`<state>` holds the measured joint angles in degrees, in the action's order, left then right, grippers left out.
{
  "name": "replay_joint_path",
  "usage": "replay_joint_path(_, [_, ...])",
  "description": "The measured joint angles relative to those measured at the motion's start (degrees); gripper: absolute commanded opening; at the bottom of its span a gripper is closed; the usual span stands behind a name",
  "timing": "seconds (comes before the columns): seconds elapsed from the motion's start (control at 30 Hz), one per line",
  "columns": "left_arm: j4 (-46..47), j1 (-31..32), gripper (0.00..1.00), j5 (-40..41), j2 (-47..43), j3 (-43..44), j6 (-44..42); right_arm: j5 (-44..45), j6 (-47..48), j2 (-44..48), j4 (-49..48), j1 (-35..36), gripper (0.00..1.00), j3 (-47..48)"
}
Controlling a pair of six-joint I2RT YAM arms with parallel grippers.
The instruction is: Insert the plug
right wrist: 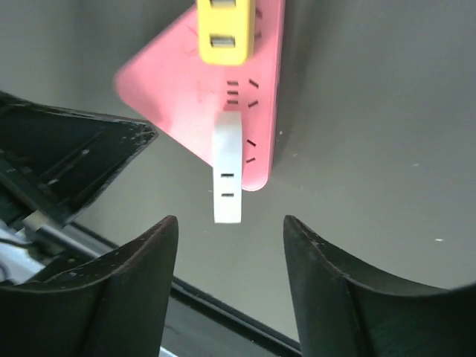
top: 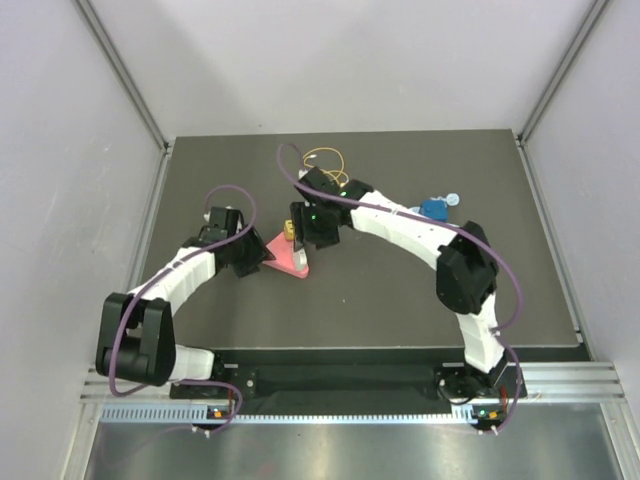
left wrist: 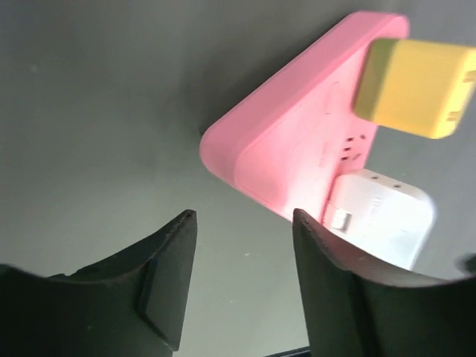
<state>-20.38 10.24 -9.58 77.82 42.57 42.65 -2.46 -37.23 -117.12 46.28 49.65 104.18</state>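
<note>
Plug is hidden; its yellow wire (top: 325,157) loops beyond the right arm (top: 400,222). Left gripper (left wrist: 242,227) and right gripper (right wrist: 230,230) stand part open, empty, near the pink strip (left wrist: 260,141).

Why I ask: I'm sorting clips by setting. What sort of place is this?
Probably a lab robot test cell: dark table walled by plain white panels on metal posts, two robot arms bolted at its edge.
</note>
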Motion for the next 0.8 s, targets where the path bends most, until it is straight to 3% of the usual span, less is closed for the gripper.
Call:
replay_joint_path(0.13, [-3.8, 0.0, 0.66, 2.6, -0.8, 4.3, -1.4, -0.9, 2.4, 4.0, -1.2, -3.7, 0.6, -0.3])
replay_joint_path(0.23, [-5.0, 0.0, 0.67, 3.6, -1.6, 7.1, -2.8, 0.0, 5.3, 3.7, -2.0, -7.7, 0.53, 0.1])
replay_joint_path(0.4, [-5.9, 0.0, 0.72, 1.2, -4.7, 9.9, -6.3, 4.9, 10.8, -4.6, -2.3, -13.5, 0.47, 7.2])
replay_joint_path(0.53, [-6.3, 0.0, 0.82, -2.2, -5.4, 13.2, -8.4, 9.1, 14.2, -12.0, -4.6, -16.3, 0.52, 11.2])
replay_joint_path(0.8, [-5.2, 0.1, 0.76, -8.8, -5.7, 13.5, -10.3, 10.4, 15.7, -18.9, -10.4, -19.8, 0.62, 12.2])
